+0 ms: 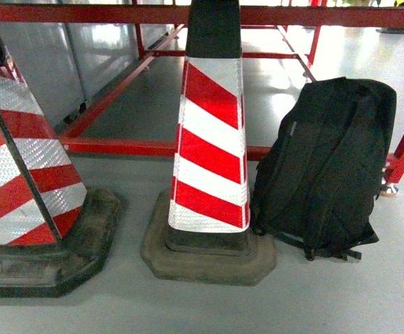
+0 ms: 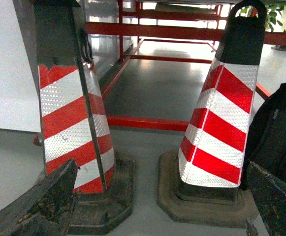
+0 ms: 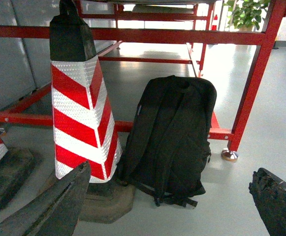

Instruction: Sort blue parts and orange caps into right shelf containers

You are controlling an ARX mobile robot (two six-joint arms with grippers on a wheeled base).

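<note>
Cones [image 1: 211, 146] left of backpack [image 1: 323, 170] | red frame [image 1: 118, 146] behind | both claws agape, empty

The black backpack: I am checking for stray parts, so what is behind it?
Behind the black backpack runs the red tube frame over bare grey floor. It stands beside a striped cone. No parts show; the patch directly behind the pack is covered.

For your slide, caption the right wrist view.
Open right gripper faces a striped traffic cone and black backpack before a red frame.
</note>
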